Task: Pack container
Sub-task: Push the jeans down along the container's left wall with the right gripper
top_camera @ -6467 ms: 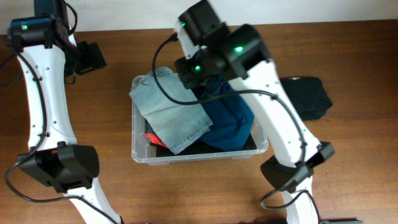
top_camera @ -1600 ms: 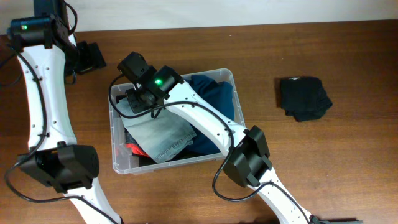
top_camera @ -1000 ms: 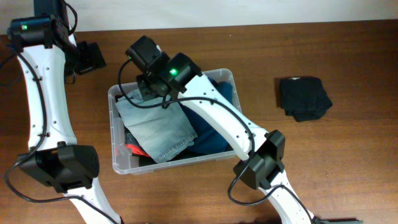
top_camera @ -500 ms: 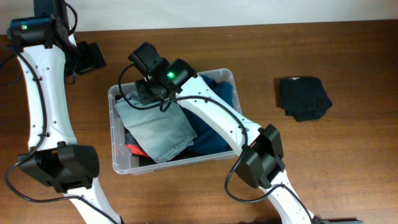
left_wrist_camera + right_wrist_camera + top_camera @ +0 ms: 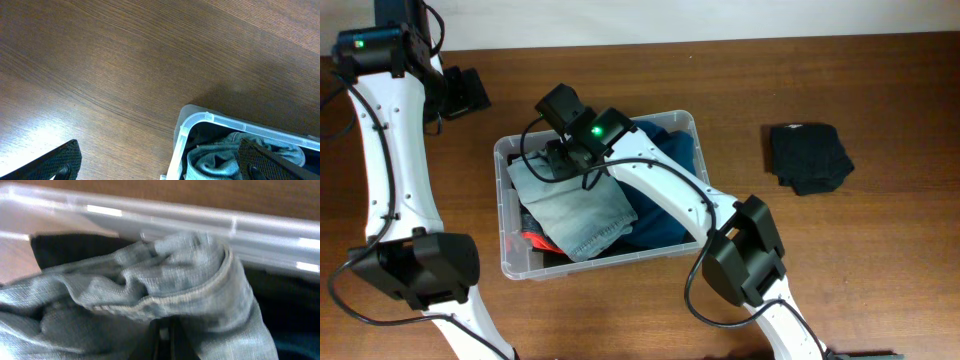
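Wooden table (image 5: 880, 270), white wall (image 5: 720, 18), clear container (image 5: 620, 258)

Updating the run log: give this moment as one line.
step: packing | right gripper: shut, pressing on jeans inside container | left gripper: open, empty | black cloth: on table
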Available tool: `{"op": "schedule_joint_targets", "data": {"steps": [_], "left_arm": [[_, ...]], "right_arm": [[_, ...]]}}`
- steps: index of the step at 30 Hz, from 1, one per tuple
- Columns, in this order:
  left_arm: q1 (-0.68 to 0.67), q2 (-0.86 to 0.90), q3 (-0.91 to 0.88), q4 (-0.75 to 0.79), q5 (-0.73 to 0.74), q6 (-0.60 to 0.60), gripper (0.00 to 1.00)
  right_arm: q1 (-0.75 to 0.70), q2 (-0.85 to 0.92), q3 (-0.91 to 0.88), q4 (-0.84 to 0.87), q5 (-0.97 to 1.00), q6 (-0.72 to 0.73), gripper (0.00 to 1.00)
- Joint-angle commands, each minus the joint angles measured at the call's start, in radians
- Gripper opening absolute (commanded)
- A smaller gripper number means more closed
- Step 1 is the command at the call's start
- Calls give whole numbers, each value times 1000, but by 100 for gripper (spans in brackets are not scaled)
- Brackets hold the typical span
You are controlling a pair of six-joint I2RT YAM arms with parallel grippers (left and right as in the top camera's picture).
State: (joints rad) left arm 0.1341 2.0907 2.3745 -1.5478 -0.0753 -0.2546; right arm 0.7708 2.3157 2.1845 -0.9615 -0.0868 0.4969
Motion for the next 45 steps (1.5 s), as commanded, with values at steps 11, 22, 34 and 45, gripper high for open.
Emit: {"op": "schedule_joint_targets", "data": {"steps": [11, 22, 34, 45], "left_arm": [[2, -8, -3, 0, 7, -10, 99], [2, -8, -3, -1, 7, -10, 100], [2, -8, -3, -1, 7, -10, 100], [2, -8, -3, -1, 7, -10, 99]], "right_arm": [[58, -254, 33, -32, -15, -56, 4], [126, -111, 31, -6, -22, -77, 4], [124, 66, 31, 59, 49, -78, 4], [117, 66, 32, 42, 77, -119, 4]]}}
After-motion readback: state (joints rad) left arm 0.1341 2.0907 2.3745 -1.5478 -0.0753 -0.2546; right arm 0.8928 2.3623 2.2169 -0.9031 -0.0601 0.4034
